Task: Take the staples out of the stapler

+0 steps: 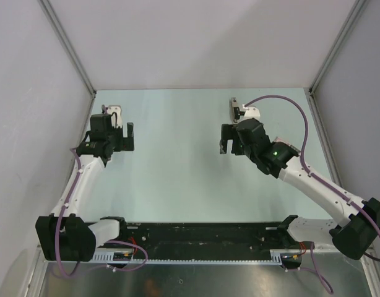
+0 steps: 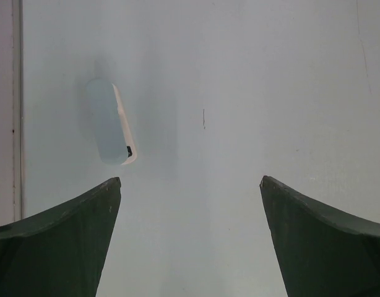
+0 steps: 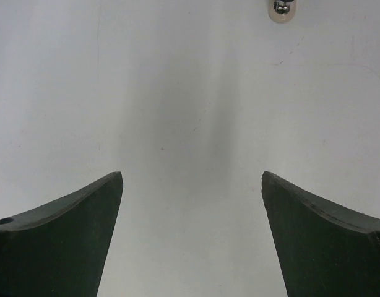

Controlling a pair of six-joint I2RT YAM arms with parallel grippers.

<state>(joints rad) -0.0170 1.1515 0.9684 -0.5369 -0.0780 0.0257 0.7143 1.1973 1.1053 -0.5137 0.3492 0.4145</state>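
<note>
Top view: I count two claws, left claw [image 1: 122,139] and right claw [image 1: 230,147], both spread apart. Left wrist: one teal-and-white stapler [image 2: 109,124], I think, lies just ahead of the left claw, not touching it. Right wrist: one cream piece [image 3: 281,8], metal-tipped, at the far edge.

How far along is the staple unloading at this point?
Nothing looks done: no loose staples show on the table. Nothing is in hand: left pincer and right pincer hang open and empty. A pale bar-shaped item, possibly the stapler, lies untouched ahead of the left pincer. Grasping, opening and emptying all remain.
</note>
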